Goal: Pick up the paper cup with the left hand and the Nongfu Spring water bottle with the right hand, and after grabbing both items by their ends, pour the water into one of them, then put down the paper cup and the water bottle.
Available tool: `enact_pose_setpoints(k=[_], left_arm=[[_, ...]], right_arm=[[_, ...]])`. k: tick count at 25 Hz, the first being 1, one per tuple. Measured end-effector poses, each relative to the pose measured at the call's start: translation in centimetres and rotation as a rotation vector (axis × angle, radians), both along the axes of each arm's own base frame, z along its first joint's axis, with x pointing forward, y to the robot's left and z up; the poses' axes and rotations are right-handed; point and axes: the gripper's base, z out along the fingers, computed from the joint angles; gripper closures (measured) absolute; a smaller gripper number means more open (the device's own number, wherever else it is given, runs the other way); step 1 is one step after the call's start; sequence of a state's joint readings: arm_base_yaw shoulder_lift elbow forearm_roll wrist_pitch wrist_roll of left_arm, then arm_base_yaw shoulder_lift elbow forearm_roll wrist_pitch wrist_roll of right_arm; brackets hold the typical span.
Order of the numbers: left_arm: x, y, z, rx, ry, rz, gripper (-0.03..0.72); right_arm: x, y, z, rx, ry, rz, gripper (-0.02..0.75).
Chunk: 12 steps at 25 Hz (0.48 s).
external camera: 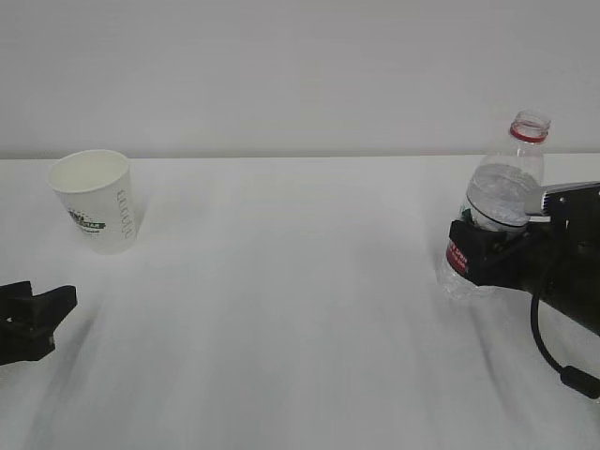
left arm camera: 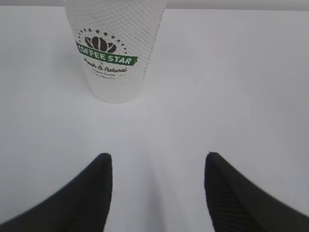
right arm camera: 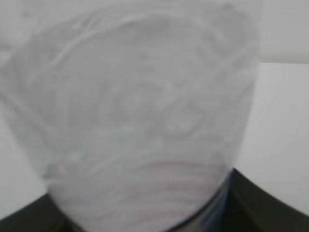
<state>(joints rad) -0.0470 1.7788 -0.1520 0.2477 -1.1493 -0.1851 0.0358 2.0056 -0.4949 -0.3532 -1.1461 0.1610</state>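
Observation:
The white paper cup with a green logo stands upright at the table's far left; in the left wrist view the paper cup is ahead and left of centre. My left gripper rests low, nearer the front edge, well apart from it. Its jaws are open with only bare table between them. The clear, uncapped Nongfu Spring water bottle stands at the right, leaning slightly. My right gripper is closing round its labelled middle. The bottle fills the right wrist view, with a finger against each side. The water level cannot be made out.
The white table stretches between the cup and the bottle. A plain pale wall runs behind its far edge. A black cable hangs below my right arm near the front right.

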Motion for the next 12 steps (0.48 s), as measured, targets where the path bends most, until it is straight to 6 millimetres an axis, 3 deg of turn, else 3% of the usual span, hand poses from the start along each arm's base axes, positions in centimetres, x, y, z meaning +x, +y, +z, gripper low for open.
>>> enact_pose_setpoints(k=[12], left_arm=[[0.00,0.00,0.00,0.000,0.000,0.000,0.246]], right_arm=[[0.01,-0.03,0.00,0.000,0.000,-0.004,0.328]])
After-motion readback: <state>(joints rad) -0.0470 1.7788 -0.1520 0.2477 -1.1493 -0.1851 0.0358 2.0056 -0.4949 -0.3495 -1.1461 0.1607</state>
